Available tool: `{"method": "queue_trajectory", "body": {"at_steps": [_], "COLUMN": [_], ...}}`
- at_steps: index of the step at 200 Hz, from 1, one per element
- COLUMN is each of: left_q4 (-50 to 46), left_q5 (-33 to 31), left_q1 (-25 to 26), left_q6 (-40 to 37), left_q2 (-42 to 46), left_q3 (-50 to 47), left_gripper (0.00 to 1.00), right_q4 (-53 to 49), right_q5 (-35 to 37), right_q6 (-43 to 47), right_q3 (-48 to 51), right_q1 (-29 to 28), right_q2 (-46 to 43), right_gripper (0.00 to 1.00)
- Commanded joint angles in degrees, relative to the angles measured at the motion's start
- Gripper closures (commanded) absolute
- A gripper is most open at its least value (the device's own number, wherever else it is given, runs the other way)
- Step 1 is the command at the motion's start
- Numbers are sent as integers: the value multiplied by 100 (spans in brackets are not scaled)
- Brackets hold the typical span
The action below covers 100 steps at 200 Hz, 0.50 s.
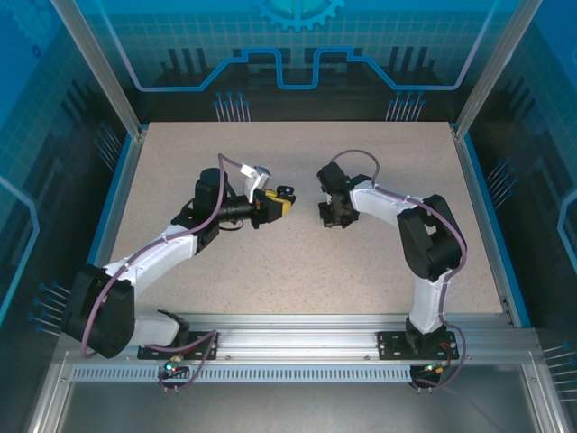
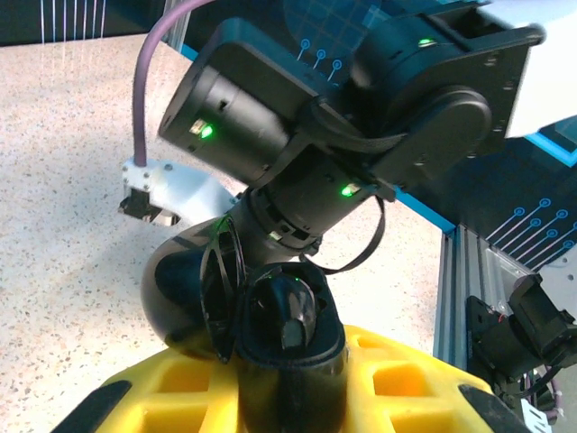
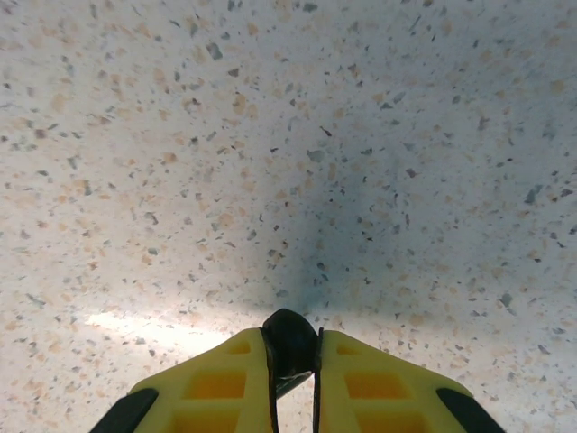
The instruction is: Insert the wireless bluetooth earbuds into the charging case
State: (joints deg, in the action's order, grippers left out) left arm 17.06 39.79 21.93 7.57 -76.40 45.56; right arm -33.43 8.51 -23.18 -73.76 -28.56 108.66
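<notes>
Where right jaws meet: earbud [image 3: 289, 343], apparently | left jaws: charging case [image 2: 293, 365]

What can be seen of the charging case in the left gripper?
The charging case is glossy black, smooth, seemingly plastic, and rounded. It seems open: a domed half lies to the left, and the other half faces the camera with a dark hollow. The left gripper clamps its lower part between yellow fingers, with the speckled table behind.
</notes>
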Motion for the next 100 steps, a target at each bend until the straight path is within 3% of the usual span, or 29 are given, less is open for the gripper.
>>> {"method": "queue_trajectory", "body": {"at_steps": [1, 100], "left_q4": [292, 850], "left_q5": [-211, -621], "left_q1": [54, 219], "left_q6": [275, 884], "left_q2": [-180, -1062], "left_q3": [-92, -215], "left_gripper": [100, 100], "right_q4": [403, 881], "right_q5": [-106, -540], "right_q6": [152, 374], "right_q3": [252, 827], "right_q1": [34, 52], "right_q2": [-430, -1845], "right_gripper": [85, 85]}}
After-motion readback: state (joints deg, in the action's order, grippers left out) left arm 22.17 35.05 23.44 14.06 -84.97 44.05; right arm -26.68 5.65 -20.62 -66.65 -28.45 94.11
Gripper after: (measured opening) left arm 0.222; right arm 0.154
